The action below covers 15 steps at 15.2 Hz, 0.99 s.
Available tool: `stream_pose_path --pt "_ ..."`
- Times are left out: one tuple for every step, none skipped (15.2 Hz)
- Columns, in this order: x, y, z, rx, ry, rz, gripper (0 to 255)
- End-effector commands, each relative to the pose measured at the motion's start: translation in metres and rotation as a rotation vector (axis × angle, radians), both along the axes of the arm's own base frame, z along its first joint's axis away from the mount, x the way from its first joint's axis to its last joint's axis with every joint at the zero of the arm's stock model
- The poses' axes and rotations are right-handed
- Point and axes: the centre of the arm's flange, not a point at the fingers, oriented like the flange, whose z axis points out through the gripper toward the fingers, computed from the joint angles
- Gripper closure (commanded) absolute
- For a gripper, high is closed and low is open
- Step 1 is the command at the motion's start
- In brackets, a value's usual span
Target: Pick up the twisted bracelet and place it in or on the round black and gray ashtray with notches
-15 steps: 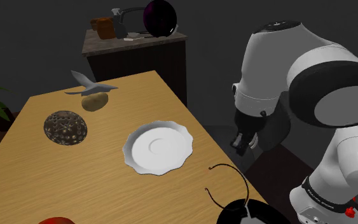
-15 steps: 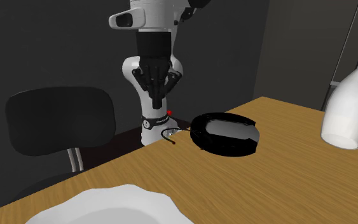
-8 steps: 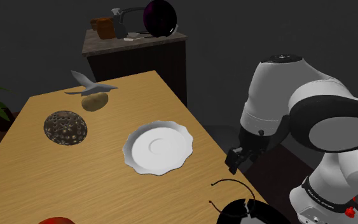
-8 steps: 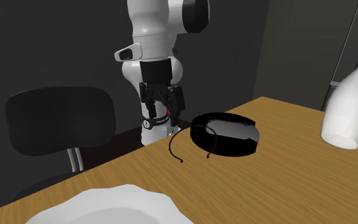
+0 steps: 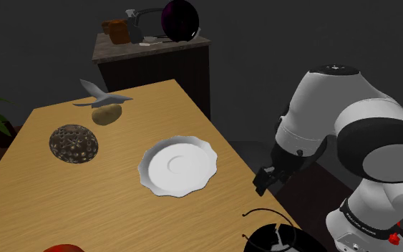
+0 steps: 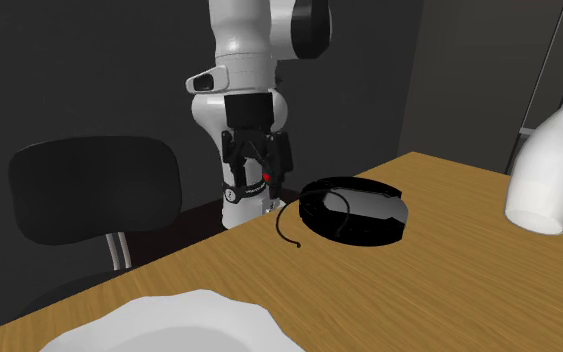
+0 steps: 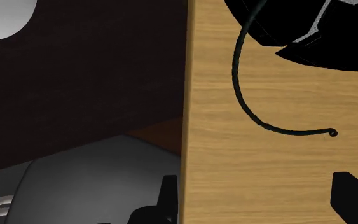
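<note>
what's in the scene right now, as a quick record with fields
hand: open, over the table edge, holding nothing
twisted bracelet: thin dark open loop, one part over the ashtray, free end on the table
ashtray: round, black, near the table's edge
table: wooden top
also there: white plate, white vase

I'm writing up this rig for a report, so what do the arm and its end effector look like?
The arm is made of rounded white shells with dark bands at the joints, plus a small red mark and a ring of tiny lettering near its base. The end effector is all black, with two blocky fingers.
</note>
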Motion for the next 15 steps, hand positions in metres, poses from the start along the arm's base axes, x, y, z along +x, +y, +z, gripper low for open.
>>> stream_pose_path --pt "-0.008 0.001 0.017 0.024 -0.062 0.015 0" --pt "-0.008 0.001 0.017 0.024 -0.062 0.015 0" --pt "-0.008 0.001 0.017 0.024 -0.062 0.015 0" --pt "-0.005 0.0 0.015 0.023 -0.062 0.015 255" --pt "-0.006 -0.002 0.017 0.023 -0.062 0.015 255" --pt "-0.005 -0.001 0.013 0.024 -0.062 0.014 255" --pt "-0.005 0.0 0.016 0.023 -0.062 0.014 255" --pt "-0.005 0.001 0.015 0.023 -0.062 0.013 255" --pt "-0.006 0.001 0.013 0.023 -0.062 0.013 255" --pt "-0.008 0.003 0.008 0.024 -0.063 0.013 255" --pt "-0.007 0.006 0.011 0.024 -0.063 0.013 255" --pt "-0.007 0.003 0.015 0.024 -0.063 0.014 255" --pt "0.01 -0.003 -0.004 -0.004 0.001 -0.032 255" --pt "0.01 -0.003 -0.004 -0.004 0.001 -0.032 0" --pt "0.006 0.012 0.0 -0.027 -0.003 0.02 0"
